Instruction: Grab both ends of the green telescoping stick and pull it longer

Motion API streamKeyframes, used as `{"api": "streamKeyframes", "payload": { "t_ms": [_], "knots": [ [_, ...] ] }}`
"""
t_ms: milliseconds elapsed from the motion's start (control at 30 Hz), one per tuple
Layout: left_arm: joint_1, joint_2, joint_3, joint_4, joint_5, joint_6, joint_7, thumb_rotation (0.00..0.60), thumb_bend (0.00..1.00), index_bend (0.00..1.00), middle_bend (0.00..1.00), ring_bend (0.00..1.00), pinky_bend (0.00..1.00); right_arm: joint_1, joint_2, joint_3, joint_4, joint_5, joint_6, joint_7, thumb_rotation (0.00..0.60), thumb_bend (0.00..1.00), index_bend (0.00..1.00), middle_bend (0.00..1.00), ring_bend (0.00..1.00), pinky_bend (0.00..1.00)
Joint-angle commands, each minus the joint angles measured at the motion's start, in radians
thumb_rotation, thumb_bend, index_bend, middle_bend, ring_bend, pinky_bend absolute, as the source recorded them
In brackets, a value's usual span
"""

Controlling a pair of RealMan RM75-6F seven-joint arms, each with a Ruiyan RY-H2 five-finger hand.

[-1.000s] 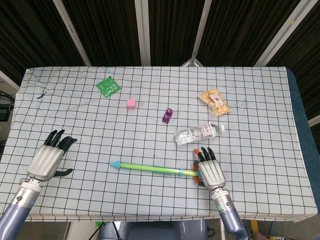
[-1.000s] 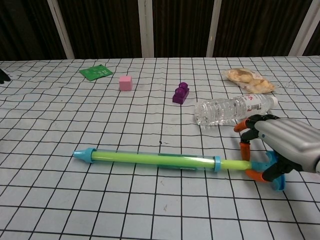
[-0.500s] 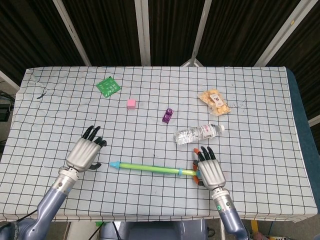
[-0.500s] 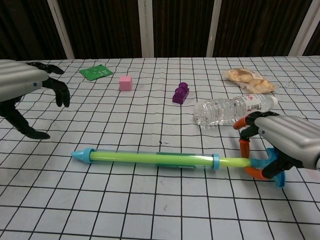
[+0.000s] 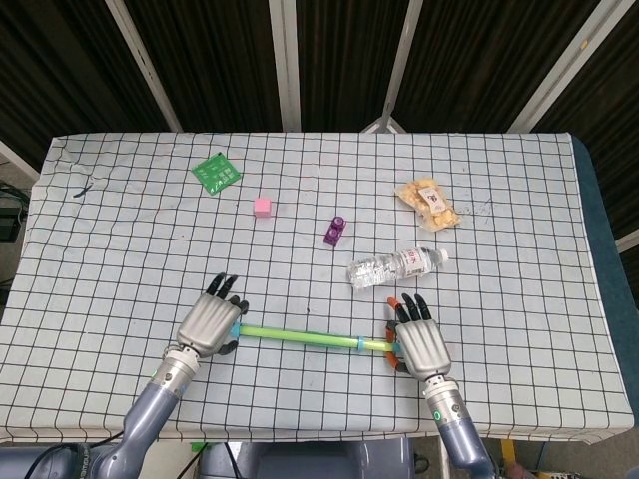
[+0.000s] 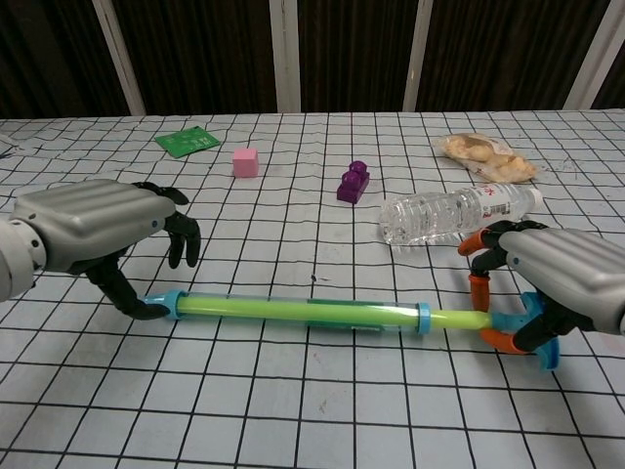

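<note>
Green stick (image 6: 293, 311) lay gripped by the right hand (image 6: 547, 288) (near table's front edge); the left hand (image 6: 93, 230) had arrived, fingers spread over its tip, not yet closed.

You've got bright, even overhead light on the checked tablecloth (image 5: 300, 239), while the background behind it stays nearly black. Shadows are soft and short, just faint ones under the left hand (image 6: 93, 230). Both views look sharp, with a little glare on the water bottle (image 6: 454, 212).

The green telescoping stick (image 5: 300, 336) (image 6: 303, 313) lies flat on the table, blue-capped, its thin inner rod partly drawn out rightward.
</note>
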Motion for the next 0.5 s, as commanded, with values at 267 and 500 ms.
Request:
{"api": "streamKeyframes", "payload": {
  "t_ms": [267, 500],
  "knots": [
    [-0.031, -0.067, 0.016, 0.034, -0.046, 0.033, 0.014, 0.600, 0.37, 0.39, 0.39, 0.05, 0.01, -0.002, 0.005, -0.011, -0.003, -0.002, 0.007, 0.004, 0.600, 0.40, 0.67, 0.18, 0.00, 0.00],
    [-0.051, -0.106, 0.021, 0.063, -0.076, 0.053, 0.022, 0.600, 0.38, 0.40, 0.39, 0.06, 0.01, -0.001, 0.015, -0.007, -0.002, 0.012, 0.006, 0.014, 0.600, 0.39, 0.67, 0.18, 0.00, 0.00]
  ]
}}
